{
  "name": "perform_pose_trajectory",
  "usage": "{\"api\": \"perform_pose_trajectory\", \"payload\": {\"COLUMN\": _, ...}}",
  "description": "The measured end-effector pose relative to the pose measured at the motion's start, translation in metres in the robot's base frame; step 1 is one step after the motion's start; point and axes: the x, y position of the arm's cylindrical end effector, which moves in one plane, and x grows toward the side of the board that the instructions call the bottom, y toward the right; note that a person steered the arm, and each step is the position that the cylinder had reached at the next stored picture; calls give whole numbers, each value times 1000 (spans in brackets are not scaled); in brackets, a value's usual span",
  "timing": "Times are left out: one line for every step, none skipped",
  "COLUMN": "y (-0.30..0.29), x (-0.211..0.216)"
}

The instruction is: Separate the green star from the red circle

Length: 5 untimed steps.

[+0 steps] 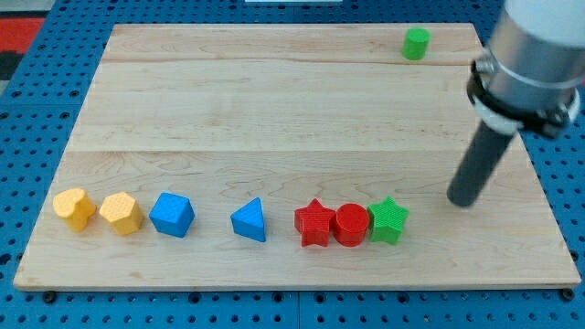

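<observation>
The green star [388, 220] sits near the view's bottom, right of centre, touching the right side of the red circle [350, 224]. A red star [314, 223] touches the circle's left side, so the three form a row. My tip [462, 200] is moving over the board to the right of the green star and slightly above it, a clear gap apart.
A blue triangle [249, 220], a blue cube [172, 215] and two yellow blocks [121, 213] [73, 208] continue the row toward the view's left. A green cylinder [416, 43] stands near the top right. The wooden board [274, 100] lies on a blue pegboard.
</observation>
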Motion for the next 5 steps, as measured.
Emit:
{"api": "perform_pose_trajectory", "payload": {"y": -31, "x": 52}}
{"api": "perform_pose_trajectory", "payload": {"y": -82, "x": 60}}
{"api": "perform_pose_trajectory", "payload": {"y": -67, "x": 7}}
{"api": "perform_pose_trajectory", "payload": {"y": -59, "x": -40}}
{"api": "perform_pose_trajectory", "payload": {"y": -50, "x": -21}}
